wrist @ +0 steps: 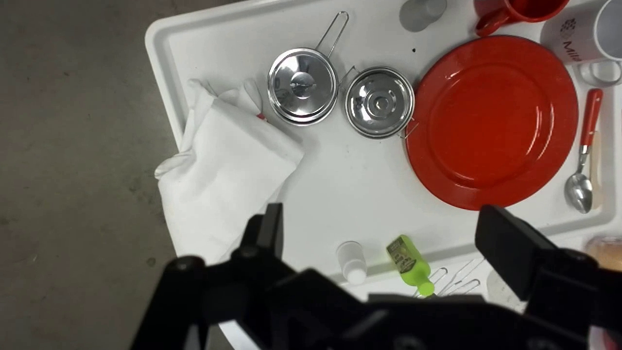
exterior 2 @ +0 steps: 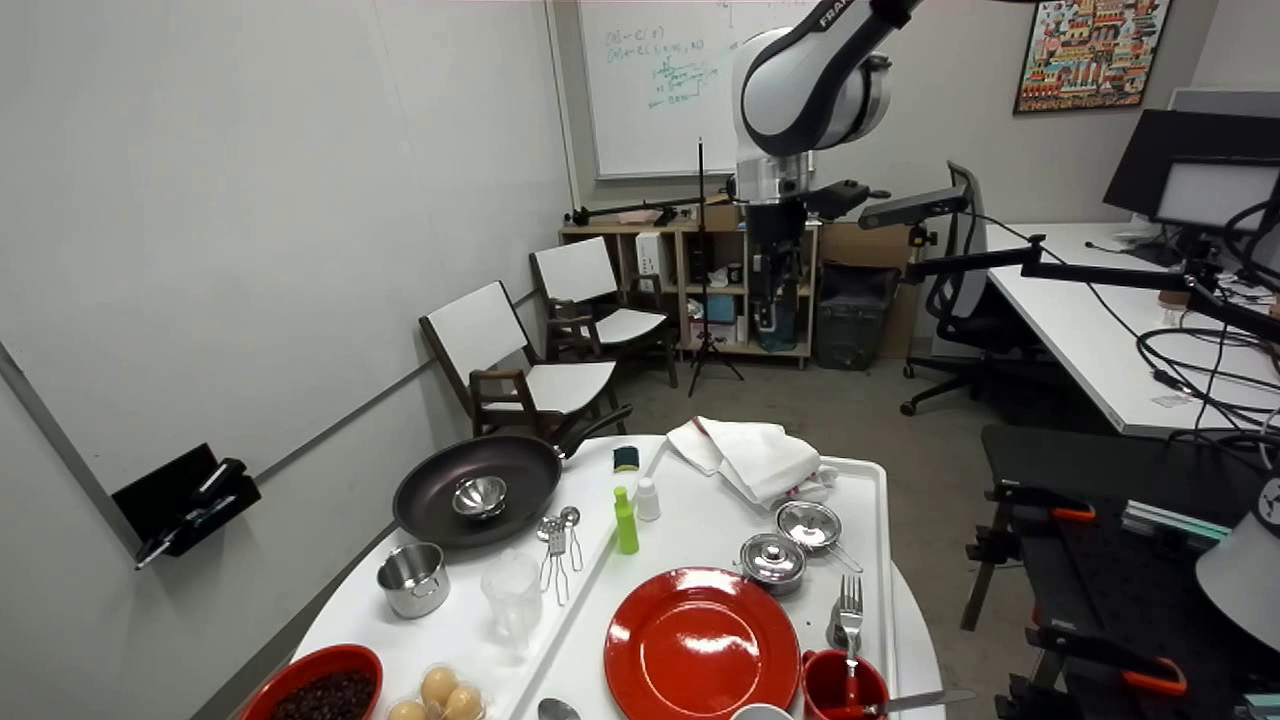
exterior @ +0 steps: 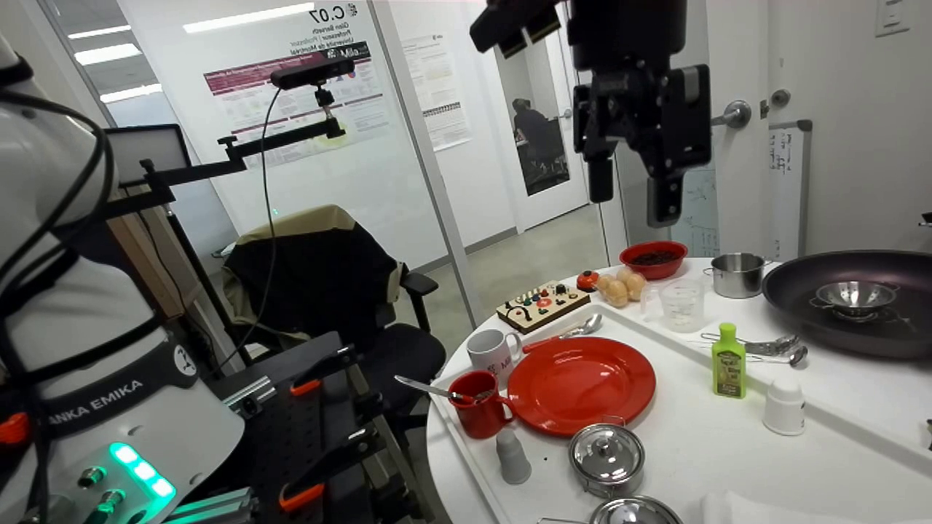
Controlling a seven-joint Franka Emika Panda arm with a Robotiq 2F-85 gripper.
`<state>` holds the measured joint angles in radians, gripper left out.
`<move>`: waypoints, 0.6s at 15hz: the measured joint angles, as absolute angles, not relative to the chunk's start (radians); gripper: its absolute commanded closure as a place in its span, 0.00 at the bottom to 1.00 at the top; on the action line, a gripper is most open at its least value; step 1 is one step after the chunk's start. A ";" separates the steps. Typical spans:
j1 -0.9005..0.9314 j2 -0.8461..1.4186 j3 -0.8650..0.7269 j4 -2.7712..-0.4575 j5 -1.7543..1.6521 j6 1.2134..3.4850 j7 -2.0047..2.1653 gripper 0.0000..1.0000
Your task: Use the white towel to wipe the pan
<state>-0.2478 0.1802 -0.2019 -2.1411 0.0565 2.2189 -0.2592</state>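
Step in hand, as judged: reaching for the white towel, which lies bunched at one end of the tray on the bench and laps over the tray's rim. No wiping is under way. The pan, taken here to be the large dark one, stands on the bench outside the tray with a small metal colander in it; this likely needs working round or removing. The claw stands wide, fingers well apart, with nothing between them. Next move, as assessed: shift sideways until centred over the towel, descend, and close on a raised fold, keeping clear of the lidded pot just beside the cloth. Grip should take enough fabric to press flat against the pan. Pose: the arm's forearm slopes in from above, the wrist hangs near plumb, and in both exterior views the claw points downward, well above the bench, touching nothing
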 measured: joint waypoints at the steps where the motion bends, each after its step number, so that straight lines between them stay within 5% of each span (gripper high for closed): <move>1: -0.262 0.204 -0.203 -2.130 0.074 2.222 -0.271 0.00; 9: -0.351 0.397 -0.185 -2.032 0.216 2.229 -0.339 0.00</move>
<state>-0.3506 0.3973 -0.1849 -2.0317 0.2164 2.2295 -0.3391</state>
